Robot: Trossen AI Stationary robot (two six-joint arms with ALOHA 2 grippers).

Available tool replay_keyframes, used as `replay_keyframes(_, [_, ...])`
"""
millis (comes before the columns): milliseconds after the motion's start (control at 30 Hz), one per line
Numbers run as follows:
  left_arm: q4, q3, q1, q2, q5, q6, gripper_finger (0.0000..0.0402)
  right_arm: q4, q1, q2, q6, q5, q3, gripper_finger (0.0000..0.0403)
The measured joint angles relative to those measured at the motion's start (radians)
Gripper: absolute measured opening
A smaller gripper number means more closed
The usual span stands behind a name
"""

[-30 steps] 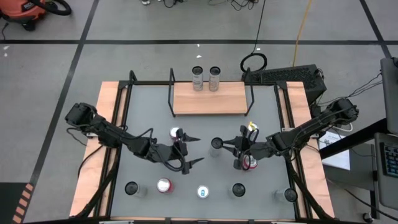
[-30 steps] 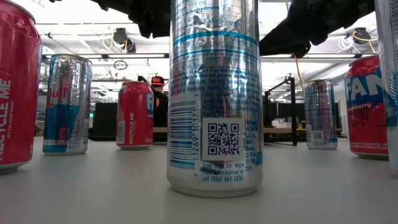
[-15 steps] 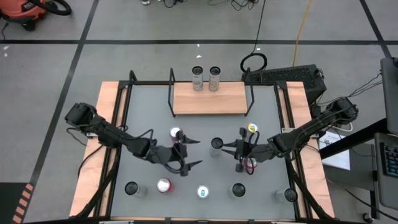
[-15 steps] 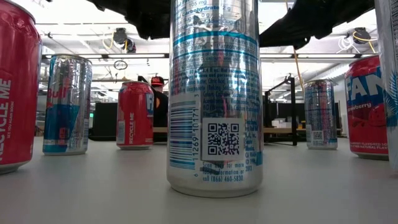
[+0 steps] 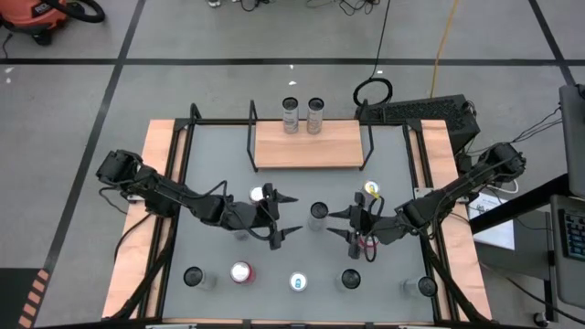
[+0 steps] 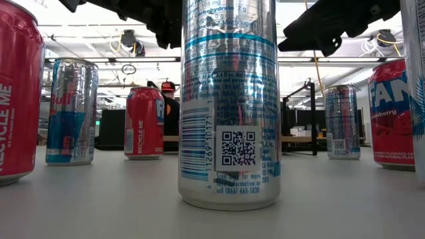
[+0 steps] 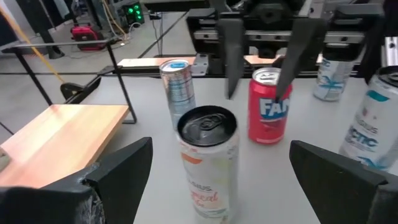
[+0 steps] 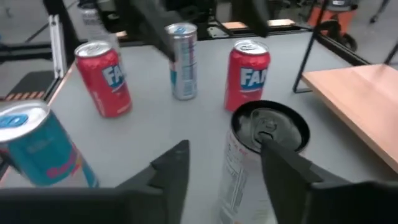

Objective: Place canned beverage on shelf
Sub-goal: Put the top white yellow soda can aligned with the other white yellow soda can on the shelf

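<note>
A white can with a dark top [image 5: 318,212] stands upright on the grey table, midway between my two grippers. My left gripper [image 5: 291,215] comes at it from the table's left, open wide, and the can [image 7: 207,162] stands just ahead of the gap between its fingers. My right gripper [image 5: 335,225] faces it from the right, open, with the can [image 8: 264,155] close before one finger; whether it touches I cannot tell. The shelf [image 5: 308,144], a light-wood board with black rod frames, lies at the far middle, with two cans [image 5: 303,115] at its far edge.
A red can [image 5: 367,243] stands under my right gripper, a silver-topped can [image 5: 370,189] beyond it, and a silver can [image 5: 259,195] by my left arm. Several cans line the near edge, among them a blue-topped one [image 5: 298,282]. Black rails [image 5: 183,174] border the table.
My right gripper has opened and swung slightly toward the near edge, uncovering the silver-topped can. My left gripper has swung slightly toward the far edge, nearer the dark-topped can. No can has moved.
</note>
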Motion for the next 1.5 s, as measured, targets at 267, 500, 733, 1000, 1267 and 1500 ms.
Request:
replay_keyframes(267, [0.003, 0.0, -0.005, 0.0, 0.0, 0.0, 0.0375, -0.009, -0.01, 0.0, 0.028, 0.02, 0.0, 0.0287])
replay_keyframes(500, [0.026, 0.0, -0.004, 0.0, -0.005, 0.034, 0.0375, -0.048, -0.049, 0.003, 0.023, 0.016, 0.0, 0.0355])
replay_keyframes(733, [0.027, 0.0, 0.0, 0.0, -0.007, 0.059, 0.0375, -0.028, -0.12, 0.072, 0.016, -0.065, 0.0, 0.0368])
replay_keyframes(1000, [0.025, 0.0, 0.004, 0.0, -0.008, 0.068, 0.0375, 0.07, -0.182, 0.123, -0.055, -0.095, 0.0, 0.0368])
replay_keyframes(1267, [0.025, 0.0, 0.004, 0.0, -0.008, 0.07, 0.0375, 0.083, -0.23, 0.122, -0.053, -0.189, 0.0, 0.0356])
replay_keyframes(1500, [0.025, 0.0, 0.004, 0.0, -0.008, 0.07, 0.0375, 0.122, -0.248, 0.166, -0.063, -0.243, 0.0, 0.0322])
